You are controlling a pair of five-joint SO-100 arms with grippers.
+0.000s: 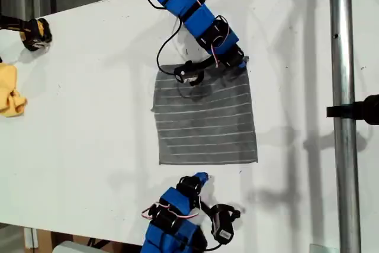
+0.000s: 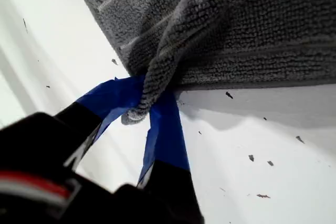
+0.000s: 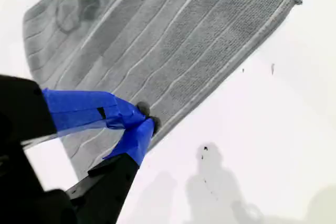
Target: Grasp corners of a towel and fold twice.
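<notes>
We judge the task to be at its very start. The towel [image 1: 204, 117] lies spread flat in the middle of the table [image 1: 89, 146], a near-square with its stripes running across the exterior view, and we see no fold in it yet, so both folds are left to do. One grasp is made. Our first gripper [image 2: 144, 106] has its blue-taped jaws pinched tight on one of the corners [image 2: 137, 115], and the cloth bunches into a small twist between them and rises a little off the table there. In the exterior view this is the corner at about 1 o'clock of the towel, and the first arm reaches down to it from 12 o'clock, stretched out low with its wrist over the towel's far edge. Our second gripper [image 3: 143, 121] comes in from 6 o'clock in the exterior view, its arm drawn back and folded close to the table's near edge. Its jaws are drawn together so that the tips meet, and they appear to hold nothing: the exterior view shows them just short of the towel's 6 o'clock edge, roughly midway along it and not at a corner. We reckon it must open and move to a corner on that edge before any lift can be shared. The small yellow cloth [image 1: 9, 96] lies well apart, at 9 o'clock in the exterior view.
</notes>
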